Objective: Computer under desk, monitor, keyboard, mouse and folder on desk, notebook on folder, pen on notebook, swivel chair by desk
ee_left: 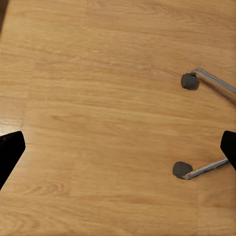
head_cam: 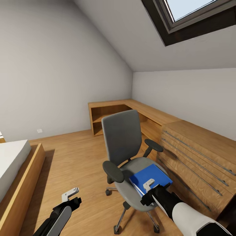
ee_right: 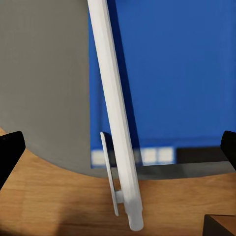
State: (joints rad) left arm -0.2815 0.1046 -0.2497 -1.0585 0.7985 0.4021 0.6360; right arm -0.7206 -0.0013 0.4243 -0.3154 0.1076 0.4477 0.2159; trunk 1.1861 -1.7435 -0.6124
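Right end effector (head_cam: 148, 186) open over one folder (head_cam: 154, 175), one swivel chair (head_cam: 123, 141).

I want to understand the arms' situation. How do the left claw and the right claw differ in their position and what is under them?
The left claw hangs over bare oak floor, beside the swivel chair; the right claw is above the chair's seat, at the blue folder. In the left wrist view, only two chair castors lie ahead; in the right wrist view, the folder with a white pen on it lies ahead. Both claws are open and hold nothing.
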